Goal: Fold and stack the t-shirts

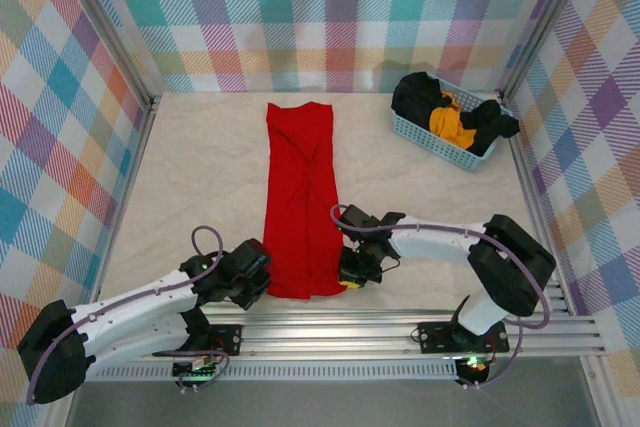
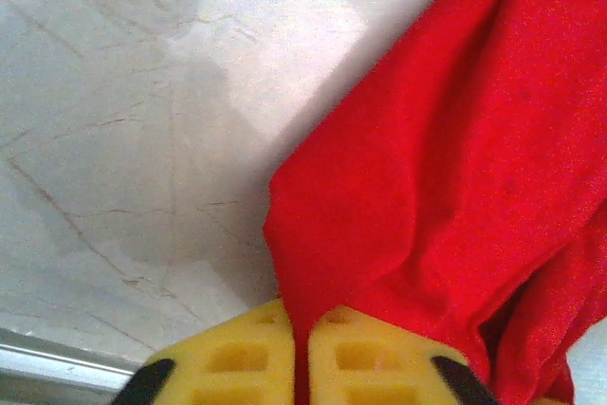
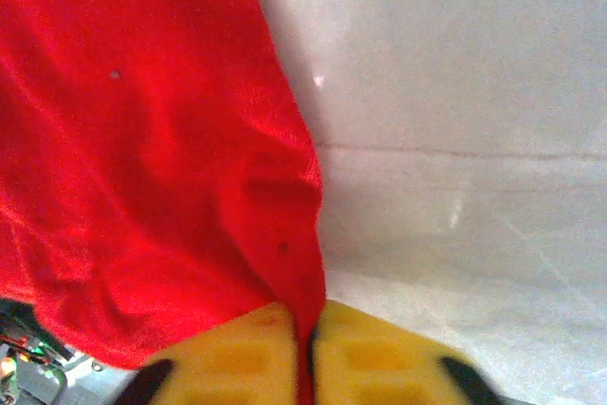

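A bright red cloth t-shirt (image 1: pixel 300 197) lies as a long narrow strip from 12 to 6 o'clock on the pale marbled tabletop (image 1: pixel 190 177). The left fingers (image 2: pixel 237 359) pinch its 7 o'clock corner and the right fingers (image 3: pixel 370 358) pinch its 5 o'clock corner. Open tabletop flanks both long edges. A light blue plastic lattice basket (image 1: pixel 432 143) sits at 2 o'clock.

Left gripper (image 1: pixel 262 283) sits at 7 o'clock, right gripper (image 1: pixel 354 269) at 5 o'clock (both arms bent low). Each is pinched on the red shirt (image 1: pixel 300 197).

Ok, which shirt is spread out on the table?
The red shirt, lying in a long strip on the table; the black ones and the orange one sit bunched in the basket.
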